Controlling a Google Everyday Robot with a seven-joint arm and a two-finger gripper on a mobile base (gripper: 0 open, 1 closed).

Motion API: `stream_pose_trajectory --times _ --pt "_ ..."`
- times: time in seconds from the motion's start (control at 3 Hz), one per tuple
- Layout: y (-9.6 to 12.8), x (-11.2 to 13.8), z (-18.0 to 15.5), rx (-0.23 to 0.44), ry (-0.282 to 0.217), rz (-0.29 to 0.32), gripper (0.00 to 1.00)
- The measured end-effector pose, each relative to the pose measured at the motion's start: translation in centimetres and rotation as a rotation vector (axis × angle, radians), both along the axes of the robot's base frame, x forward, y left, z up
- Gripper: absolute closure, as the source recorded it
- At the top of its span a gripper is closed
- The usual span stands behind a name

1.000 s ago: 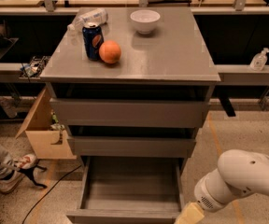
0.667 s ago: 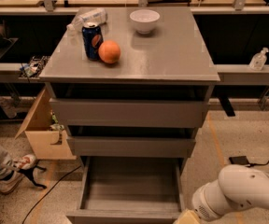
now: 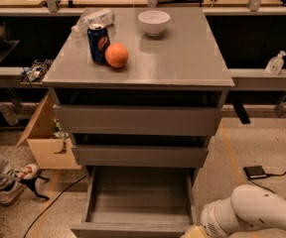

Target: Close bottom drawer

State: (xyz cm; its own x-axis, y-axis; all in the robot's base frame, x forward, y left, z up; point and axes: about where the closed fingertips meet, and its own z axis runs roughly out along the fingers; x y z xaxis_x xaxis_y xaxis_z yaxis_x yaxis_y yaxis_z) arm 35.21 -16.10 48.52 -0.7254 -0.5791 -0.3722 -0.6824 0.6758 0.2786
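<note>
The bottom drawer (image 3: 139,197) of the grey cabinet (image 3: 182,58) stands pulled far out, an empty shallow grey box with its flat front at the bottom edge of the view. The two drawers above it, the middle one (image 3: 139,155) and the top one (image 3: 135,120), stick out only a little. My white arm (image 3: 252,214) comes in at the bottom right, just right of the open drawer's front corner. My gripper is just in view at the bottom edge.
On the cabinet top stand a blue can (image 3: 98,43), an orange (image 3: 116,55), a white bowl (image 3: 154,22) and a lying plastic bottle (image 3: 94,19). An open cardboard box (image 3: 46,143) and a person's shoe (image 3: 16,182) are at the left. A small black device (image 3: 255,172) with a cable lies on the floor at the right.
My arm has sunk lower and slid a little to the left. The drawers have not moved.
</note>
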Motion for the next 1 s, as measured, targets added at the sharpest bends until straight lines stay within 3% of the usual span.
stream_pose_trajectory --times 0.33,1.0 --pt "0.0 0.3 -1.8 -0.040 0.034 0.005 0.00" --pt "0.1 0.6 -9.1 -0.124 0.184 -0.003 0.00"
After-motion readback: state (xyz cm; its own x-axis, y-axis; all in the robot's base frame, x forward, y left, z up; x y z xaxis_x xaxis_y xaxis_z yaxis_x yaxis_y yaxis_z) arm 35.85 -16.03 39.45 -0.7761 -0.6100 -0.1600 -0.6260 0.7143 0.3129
